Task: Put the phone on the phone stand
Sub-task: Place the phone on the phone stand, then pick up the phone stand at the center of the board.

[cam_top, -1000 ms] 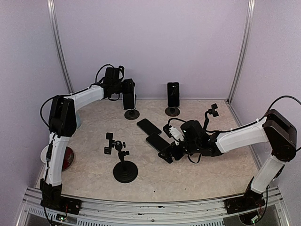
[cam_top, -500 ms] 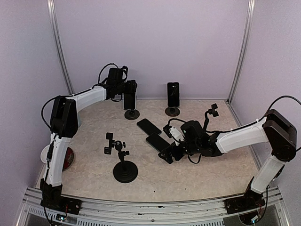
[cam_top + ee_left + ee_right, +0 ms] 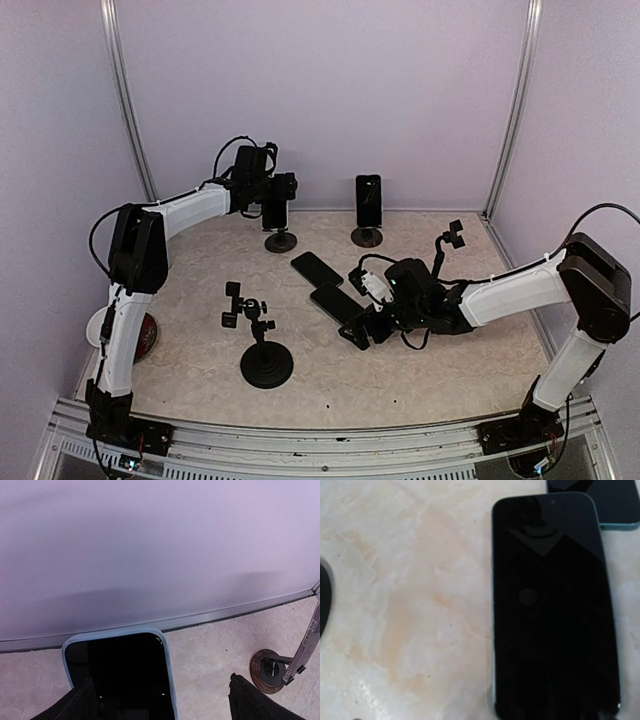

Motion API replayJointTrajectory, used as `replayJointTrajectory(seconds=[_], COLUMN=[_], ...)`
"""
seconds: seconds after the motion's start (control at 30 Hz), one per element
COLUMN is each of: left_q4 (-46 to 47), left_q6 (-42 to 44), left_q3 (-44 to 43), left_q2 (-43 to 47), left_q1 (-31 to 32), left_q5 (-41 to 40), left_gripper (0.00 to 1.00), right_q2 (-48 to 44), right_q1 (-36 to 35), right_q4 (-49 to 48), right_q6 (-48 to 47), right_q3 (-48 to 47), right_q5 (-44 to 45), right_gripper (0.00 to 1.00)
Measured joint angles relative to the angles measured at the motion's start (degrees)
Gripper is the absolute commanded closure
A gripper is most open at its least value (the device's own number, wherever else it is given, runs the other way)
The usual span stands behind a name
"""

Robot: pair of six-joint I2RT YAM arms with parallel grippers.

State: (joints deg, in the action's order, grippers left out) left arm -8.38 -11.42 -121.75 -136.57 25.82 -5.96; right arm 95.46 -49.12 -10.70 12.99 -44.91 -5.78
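A phone in a pale blue case (image 3: 274,213) stands upright on the back-left phone stand (image 3: 280,242). My left gripper (image 3: 279,190) hangs at its top, just in front of it, open. In the left wrist view the phone (image 3: 120,672) sits by the left finger (image 3: 75,705), with a clear gap to the right finger (image 3: 252,700). Two more phones (image 3: 317,267) (image 3: 334,299) lie flat mid-table. My right gripper (image 3: 357,331) hovers low at the nearer one's front end, open and empty. The right wrist view shows that phone (image 3: 552,605) flat on the marble; my fingers are out of that view.
Another phone (image 3: 368,200) stands on a stand (image 3: 367,237) at the back centre. An empty clamp stand (image 3: 266,364) stands at the front, and a thin stand (image 3: 452,234) rises behind my right arm. A red-brown round object (image 3: 146,335) lies by the left arm's base.
My left gripper's jaws have spread and let go of the phone, which stays on the stand. The left gripper has shifted slightly sideways. The right arm has edged a little lower.
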Motion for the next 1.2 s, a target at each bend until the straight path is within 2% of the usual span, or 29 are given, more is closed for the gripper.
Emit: replayJointTrajectory(seconds=[0.37, 0.5, 0.67, 0.9, 1.2], left_q4=[-0.3, -0.3, -0.1, 0.0, 3.7], left_q6=[-0.1, -0.1, -0.6, -2.0, -3.6], left_q3=[-0.1, -0.1, 0.9, 9.0, 25.7], left_q2=[-0.8, -0.8, -0.2, 5.7, 21.3], left_q1=[0.1, 0.3, 0.9, 1.2, 1.3], left_q5=[0.9, 1.0, 1.0, 1.5, 1.6], left_gripper=[0.11, 0.01, 0.01, 0.01, 0.01], right_q2=[0.0, 0.0, 0.0, 0.0, -0.6], right_q1=[0.0, 0.0, 0.0, 0.0, 0.0], right_q4=[0.0, 0.0, 0.0, 0.2, 3.0], right_q6=[0.0, 0.0, 0.0, 0.0, 0.1], right_q3=[0.0, 0.0, 0.0, -0.1, -1.6], right_q5=[0.1, 0.1, 0.1, 0.0, -0.7], right_gripper=[0.0, 0.0, 0.0, 0.0, 0.0])
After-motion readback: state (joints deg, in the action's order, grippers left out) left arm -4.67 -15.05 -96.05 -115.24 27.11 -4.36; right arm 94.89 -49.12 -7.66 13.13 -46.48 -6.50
